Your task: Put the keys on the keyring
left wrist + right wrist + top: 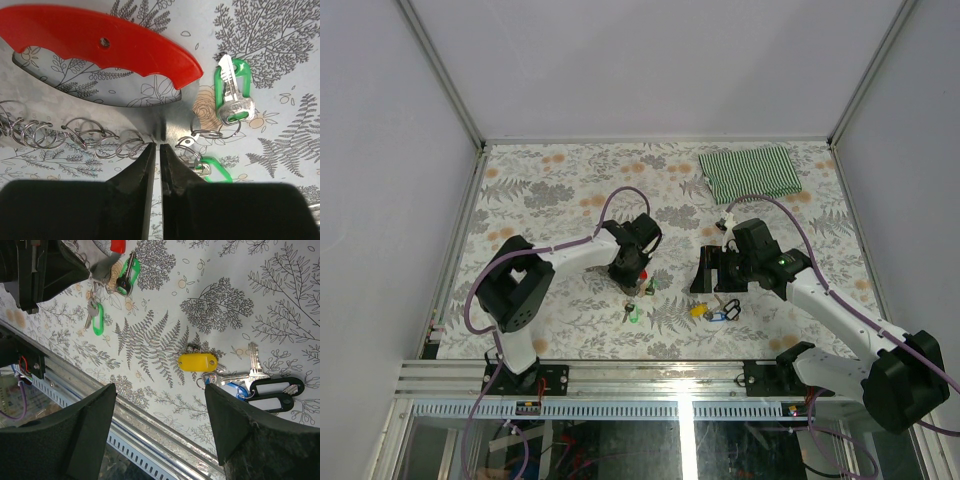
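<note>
Keyring [100, 45] chain end at L pincer [156, 146] tips, nearly clenched; R pincer [160, 389] released.

Red curved keyring [150, 52] lies flat, 2 green-headed keys [231, 92] just beside it.

No writing, brand name, number or sign can be read in any of the three views. The white paper slips inside the two black key tags [275, 388] on the desk [280, 300] show no marks that can be made out. The red body of the keyring [100, 42] and the yellow key tag [198, 362] are plain colour with no lettering visible.
</note>
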Robot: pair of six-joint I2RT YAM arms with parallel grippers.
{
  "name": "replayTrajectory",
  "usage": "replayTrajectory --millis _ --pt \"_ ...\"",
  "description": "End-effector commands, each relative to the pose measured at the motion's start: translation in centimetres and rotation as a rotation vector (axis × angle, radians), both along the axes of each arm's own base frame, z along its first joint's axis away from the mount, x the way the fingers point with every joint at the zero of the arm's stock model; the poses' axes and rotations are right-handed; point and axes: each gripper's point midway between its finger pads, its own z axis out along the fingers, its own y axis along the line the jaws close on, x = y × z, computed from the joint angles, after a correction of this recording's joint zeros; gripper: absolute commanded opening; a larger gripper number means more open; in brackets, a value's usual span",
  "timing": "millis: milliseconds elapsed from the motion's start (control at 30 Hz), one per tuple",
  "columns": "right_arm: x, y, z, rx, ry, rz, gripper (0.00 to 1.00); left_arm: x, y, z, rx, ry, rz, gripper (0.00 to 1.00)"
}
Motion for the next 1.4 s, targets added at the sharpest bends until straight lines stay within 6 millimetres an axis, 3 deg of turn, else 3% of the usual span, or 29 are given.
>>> replayTrajectory --millis 0,267,500,967,1367 --pt "0.1 0.6 1.0 0.028 -0.023 0.013 0.79 -0.5 0.1 0.8 -0.030 0.011 0.008 0.07" --pt "0.1 0.6 0.9 0.030 -0.023 0.011 0.79 -1.2 -0.2 1.5 -0.071 0.021 0.015 0.00" --pt "-0.1 0.6 0.9 0.030 -0.022 0.013 0.79 0.4 -0.3 2.5 -0.058 -0.039 0.016 0.27" --pt "0.0 0.7 1.0 0.034 -0.025 0.015 0.79 -0.3 0.9 1.7 -0.082 -0.009 0.084 0.32" --pt "0.0 0.6 1.0 0.032 -0.025 0.013 0.79 -0.2 0.6 1.1 -0.100 0.022 0.080 0.34"
